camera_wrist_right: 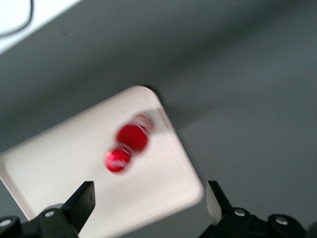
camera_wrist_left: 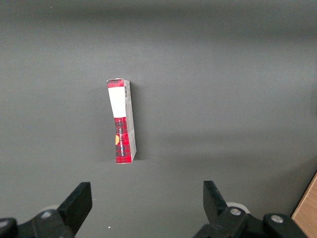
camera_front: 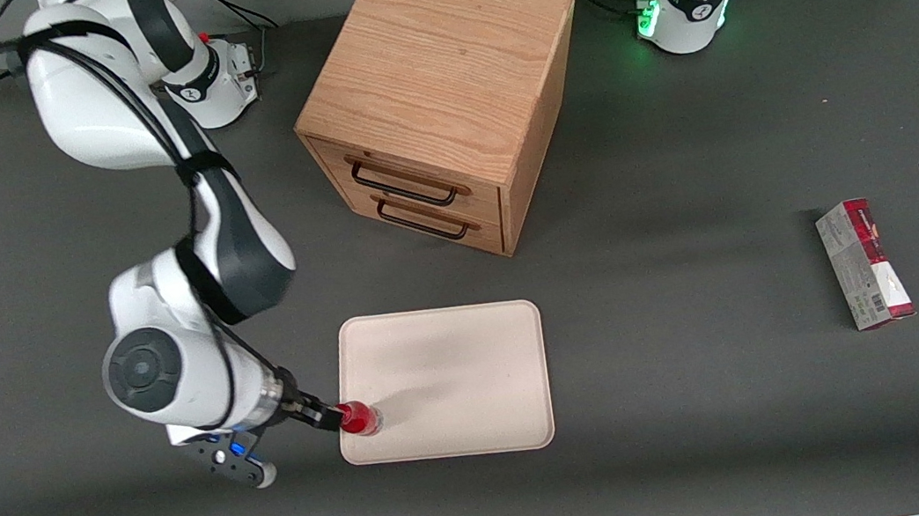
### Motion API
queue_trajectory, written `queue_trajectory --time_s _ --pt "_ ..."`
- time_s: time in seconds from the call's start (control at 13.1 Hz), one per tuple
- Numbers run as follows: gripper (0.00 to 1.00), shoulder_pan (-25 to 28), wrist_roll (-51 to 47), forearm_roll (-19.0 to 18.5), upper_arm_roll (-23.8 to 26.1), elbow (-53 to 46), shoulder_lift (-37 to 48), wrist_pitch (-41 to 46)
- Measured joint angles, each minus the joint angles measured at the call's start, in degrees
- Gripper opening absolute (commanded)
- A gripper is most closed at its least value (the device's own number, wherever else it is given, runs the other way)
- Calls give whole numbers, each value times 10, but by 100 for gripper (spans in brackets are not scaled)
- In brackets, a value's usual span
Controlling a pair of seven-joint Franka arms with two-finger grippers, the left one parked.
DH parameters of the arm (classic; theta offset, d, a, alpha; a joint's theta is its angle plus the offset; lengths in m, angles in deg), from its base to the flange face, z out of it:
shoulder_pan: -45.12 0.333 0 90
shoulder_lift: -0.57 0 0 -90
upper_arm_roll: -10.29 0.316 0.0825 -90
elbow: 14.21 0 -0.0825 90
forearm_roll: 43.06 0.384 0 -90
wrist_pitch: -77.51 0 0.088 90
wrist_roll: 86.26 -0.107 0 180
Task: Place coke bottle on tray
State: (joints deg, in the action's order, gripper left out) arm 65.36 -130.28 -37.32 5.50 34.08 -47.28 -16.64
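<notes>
Item 1, coke bottle [camera_front: 359, 419]: I log it standing upright on the tray [camera_front: 455, 356], in the corner nearest the working arm and close to the edge nearest the front camera. The right wrist view looks straight down on it [camera_wrist_right: 128, 146], showing the red cap and the wider red body below; the front view gives only a small red shape at the tip of the arm.

Item 2, tray: cream-white, rounded corners, flat on the dark bench [camera_front: 714, 438], nearer the front camera than the cabinet. The wrist view shows one rounded end of it [camera_wrist_right: 59, 173] with the bottle well inside the rim.

Item 3, claw [camera_front: 330, 417]: at the tray's edge on the working arm's side, just beside or touching the bottle in the front view. From the wrist camera I read the two fingertips [camera_wrist_right: 81, 201] spread wide apart, with the bottle not between them, so the claw is released.

Item 4, oak drawer cabinet [camera_front: 440, 109]: two dark handles on its front, seen in the front view, with a corner also in the left wrist view.

Item 5, red-and-grey carton [camera_front: 865, 262]: lying flat toward the parked arm's end of the bench; the left wrist view shows it [camera_wrist_left: 122, 121] on bare bench surface.
</notes>
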Motion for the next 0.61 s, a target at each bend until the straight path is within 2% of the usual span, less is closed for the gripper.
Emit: queue_trajectory --time_s 0.15,0.31,0.61 --pt "100 -20 80 1 -1 53 58 33" --pt "100 -34 165 1 -11 150 134 34" --pt "100 -36 342 -3 -72 353 308 39"
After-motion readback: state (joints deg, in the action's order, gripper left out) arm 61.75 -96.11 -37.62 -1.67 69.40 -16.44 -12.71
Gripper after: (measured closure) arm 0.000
